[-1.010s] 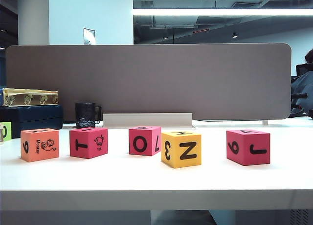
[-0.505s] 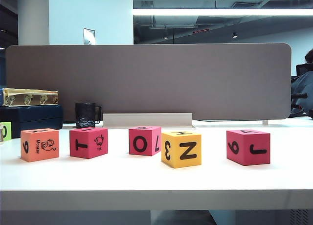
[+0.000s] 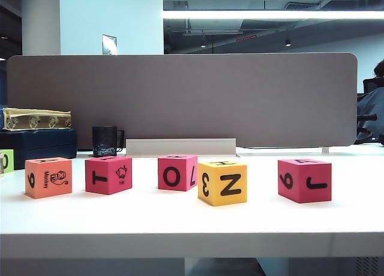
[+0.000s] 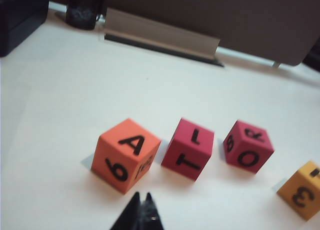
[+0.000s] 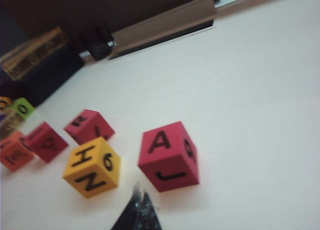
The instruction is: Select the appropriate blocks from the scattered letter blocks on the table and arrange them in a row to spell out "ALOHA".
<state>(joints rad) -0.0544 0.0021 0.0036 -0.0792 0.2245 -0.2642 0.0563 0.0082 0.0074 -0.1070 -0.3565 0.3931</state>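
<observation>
Five letter blocks sit in a loose row on the table: orange block far left with A on top; pink T block; pink O block; yellow block slightly nearer; pink J block well apart at right, A on top. They look like light, soft foam, best pinched across opposite flat faces. The left gripper hovers near the orange block, jaws closed and empty; the right gripper is likewise closed near the J block.

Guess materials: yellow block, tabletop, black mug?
Yellow block: likely foam, matte, soft rounded edges, no glare. Table: white, smooth, matte, probably laminate; only diffuse reflection. Black mug: glossy, maybe ceramic or glass; too dark to tell which.
</observation>
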